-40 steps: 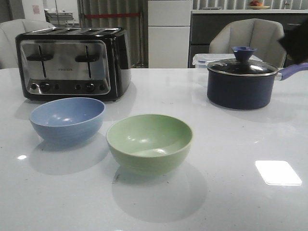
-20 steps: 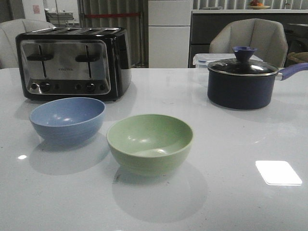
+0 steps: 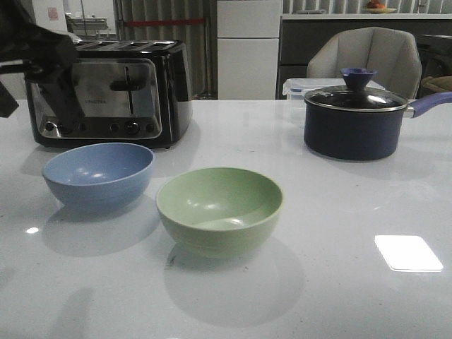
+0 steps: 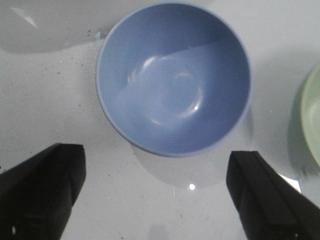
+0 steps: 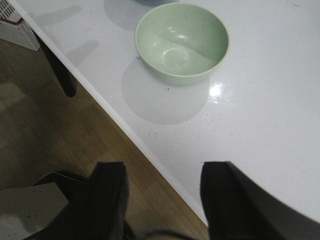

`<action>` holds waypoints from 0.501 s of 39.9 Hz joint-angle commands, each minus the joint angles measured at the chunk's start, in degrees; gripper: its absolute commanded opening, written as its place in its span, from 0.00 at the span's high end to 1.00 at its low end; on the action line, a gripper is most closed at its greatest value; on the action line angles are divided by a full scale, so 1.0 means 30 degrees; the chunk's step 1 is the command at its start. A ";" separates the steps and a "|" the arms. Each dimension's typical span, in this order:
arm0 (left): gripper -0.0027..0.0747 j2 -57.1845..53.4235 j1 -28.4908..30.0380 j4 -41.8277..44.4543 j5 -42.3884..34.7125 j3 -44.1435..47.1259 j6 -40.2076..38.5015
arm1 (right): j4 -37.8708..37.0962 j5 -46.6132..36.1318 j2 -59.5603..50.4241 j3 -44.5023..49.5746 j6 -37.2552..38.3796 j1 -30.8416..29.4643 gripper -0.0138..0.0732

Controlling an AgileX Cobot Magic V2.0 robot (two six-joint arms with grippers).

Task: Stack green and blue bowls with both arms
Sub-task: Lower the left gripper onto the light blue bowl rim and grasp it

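Observation:
The dusty blue bowl [image 3: 99, 173] sits upright at the left of the white table, with the pale green bowl [image 3: 219, 208] just to its right; they are apart. In the left wrist view my left gripper [image 4: 155, 175] is open and empty above the table, with the blue bowl [image 4: 175, 80] beyond its fingertips and the green bowl's rim [image 4: 312, 117] at the edge. My left arm [image 3: 39, 67] shows dark at the upper left of the front view. My right gripper [image 5: 165, 192] is open and empty over the table's near edge, short of the green bowl [image 5: 182, 42].
A black and steel toaster [image 3: 120, 92] stands behind the blue bowl. A dark navy lidded pot [image 3: 357, 123] with a handle stands at the back right, with a clear box [image 3: 296, 86] and a chair [image 3: 371, 53] behind it. Wood floor [image 5: 60, 135] lies below the table edge.
My left arm has come into the front view at the upper left, in front of the toaster. A dark shape at the upper right one second ago is gone. The bowls have not moved.

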 commanded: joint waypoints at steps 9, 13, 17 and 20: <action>0.16 0.3866 0.1629 -0.0803 -0.1670 -0.2824 -0.0254 | 0.0033 -0.1078 -0.0048 -0.0477 0.0013 0.0036 0.32; 0.16 0.4908 0.1715 -0.0803 -0.2360 -0.2979 -0.0254 | 0.0033 -0.1078 -0.0048 -0.0477 0.0013 0.0036 0.32; 0.16 0.5623 0.1715 -0.0846 -0.2841 -0.2979 -0.0254 | 0.0033 -0.1078 -0.0048 -0.0477 0.0013 0.0036 0.32; 0.18 0.6016 0.1715 -0.0972 -0.2846 -0.2979 -0.0254 | 0.0033 -0.1078 -0.0048 -0.0477 0.0013 0.0036 0.32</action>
